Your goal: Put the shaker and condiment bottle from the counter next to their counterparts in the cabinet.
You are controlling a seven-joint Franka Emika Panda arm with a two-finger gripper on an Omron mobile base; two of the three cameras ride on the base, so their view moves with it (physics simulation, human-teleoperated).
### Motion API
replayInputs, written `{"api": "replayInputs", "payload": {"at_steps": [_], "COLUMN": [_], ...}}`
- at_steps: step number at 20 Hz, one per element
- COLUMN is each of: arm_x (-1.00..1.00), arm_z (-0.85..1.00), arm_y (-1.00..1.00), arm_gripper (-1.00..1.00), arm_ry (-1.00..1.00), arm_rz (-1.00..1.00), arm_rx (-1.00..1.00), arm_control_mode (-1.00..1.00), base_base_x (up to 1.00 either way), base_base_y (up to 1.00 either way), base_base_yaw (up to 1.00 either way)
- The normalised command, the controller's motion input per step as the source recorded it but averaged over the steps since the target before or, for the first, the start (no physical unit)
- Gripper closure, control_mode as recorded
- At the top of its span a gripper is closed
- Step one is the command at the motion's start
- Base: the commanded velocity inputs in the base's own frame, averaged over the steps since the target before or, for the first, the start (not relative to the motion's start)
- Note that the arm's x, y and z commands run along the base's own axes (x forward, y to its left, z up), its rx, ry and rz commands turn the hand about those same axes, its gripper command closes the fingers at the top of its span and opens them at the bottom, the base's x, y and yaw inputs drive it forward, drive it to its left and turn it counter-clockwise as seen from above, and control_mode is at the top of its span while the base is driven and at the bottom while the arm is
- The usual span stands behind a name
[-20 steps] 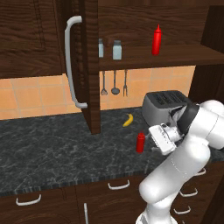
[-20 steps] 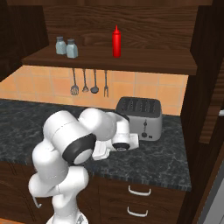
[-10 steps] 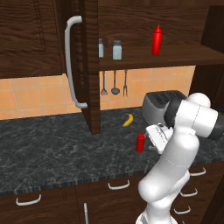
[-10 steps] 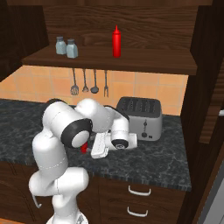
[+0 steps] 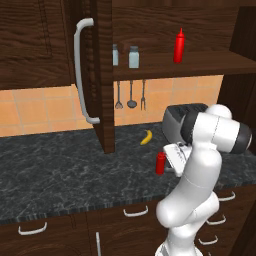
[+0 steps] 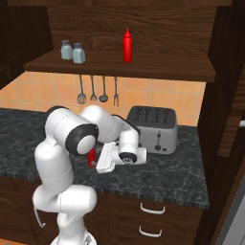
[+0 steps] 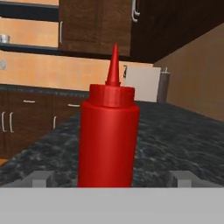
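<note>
Underneath everything runs the table (image 5: 60, 175), a long dark slab of grey-black marbled stone with pale veins, over dark wood drawers with curved grey handles. Behind it the wall is tiled in warm orange squares. At the left of the left base view the cabinet door (image 5: 97, 75) stands swung open, dark brown wood with a long curved grey handle (image 5: 82, 70). To its right the plank shelf (image 5: 180, 65) of the cabinet carries 2 small pale blue-grey shakers (image 5: 133, 56) with grey caps, side by side, and well apart from them a taller bright red squeeze bottle (image 5: 179, 46) with a pointed nozzle. Under the shelf 4 slim utensils (image 5: 131, 95) hang against the tiles. On the stone below lies a small curved yellow banana (image 5: 146, 137), near the wall. Further right a boxy metal toaster (image 6: 154, 128) with dark slots on top sits at the back of the table.

The condiment bottle (image 5: 160, 163) stands upright on the table near its front edge, a smooth deep-red cylinder with a stepped shoulder and a tapering nozzle. My gripper (image 7: 112, 178) is level with it, coming in from the side: in the hand view the bottle (image 7: 109, 140) stands between my 2 fingertips (image 7: 40, 178), my jaws spread wide with a clear gap on each side of its body, not touching it.
</note>
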Motion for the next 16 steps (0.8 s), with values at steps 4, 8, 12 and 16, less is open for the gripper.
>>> {"api": "replayInputs", "payload": {"at_steps": [4,8,12,16], "arm_x": [0.00,0.00,0.00,-0.02], "arm_z": [0.00,0.00,0.00,0.00], "arm_y": [0.27,0.24,0.18,0.00], "arm_gripper": [-1.00,-1.00,1.00,1.00], "arm_ry": [0.00,0.00,0.02,0.05], "arm_rz": [-0.05,-0.05,-0.04,0.02], "arm_rx": [0.00,0.00,0.00,0.00], "arm_control_mode": [-1.00,-1.00,-1.00,-1.00], "base_base_x": [0.00,0.00,0.00,0.00], "base_base_y": [0.00,0.00,0.00,0.00], "base_base_yaw": [0.00,0.00,0.00,0.00]}}
